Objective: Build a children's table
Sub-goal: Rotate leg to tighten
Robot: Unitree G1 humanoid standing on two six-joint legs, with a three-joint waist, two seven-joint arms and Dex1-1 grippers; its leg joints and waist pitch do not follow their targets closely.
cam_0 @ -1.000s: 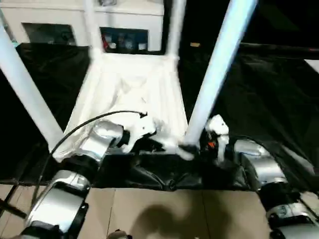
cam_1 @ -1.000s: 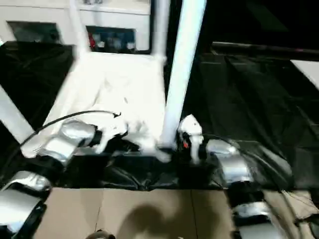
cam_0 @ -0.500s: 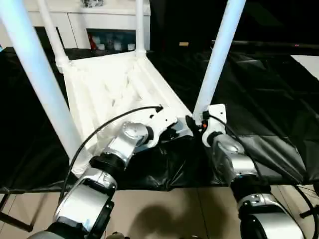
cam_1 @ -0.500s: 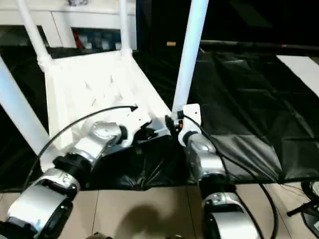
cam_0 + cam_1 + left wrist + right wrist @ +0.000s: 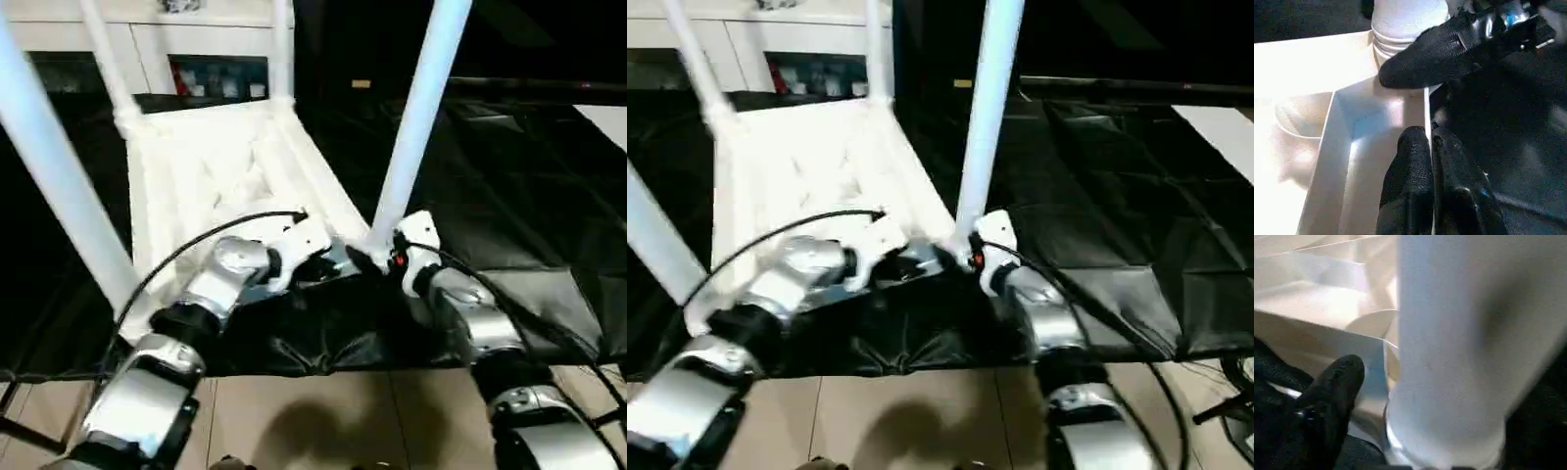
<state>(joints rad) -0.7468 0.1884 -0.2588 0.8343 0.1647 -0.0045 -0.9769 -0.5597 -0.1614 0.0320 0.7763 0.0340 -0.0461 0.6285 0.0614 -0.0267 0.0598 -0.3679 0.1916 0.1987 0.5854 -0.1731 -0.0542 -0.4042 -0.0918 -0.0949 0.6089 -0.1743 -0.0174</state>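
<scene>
The children's table (image 5: 220, 166) lies upside down on the black-covered surface (image 5: 509, 196), ribbed underside up. Count: four legs standing in the corner sockets. The near right leg (image 5: 416, 117) rises from the corner next to both arms. The right gripper (image 5: 377, 259) has just widened its jaws and now brackets this leg's base without gripping, so the leg appears seated. The left gripper (image 5: 1432, 161) has its jaws closed on the table's thin near rim, gripping it.

Black sheeting (image 5: 509, 196) — beige floor (image 5: 323, 421) — white cabinet (image 5: 196, 39)
</scene>
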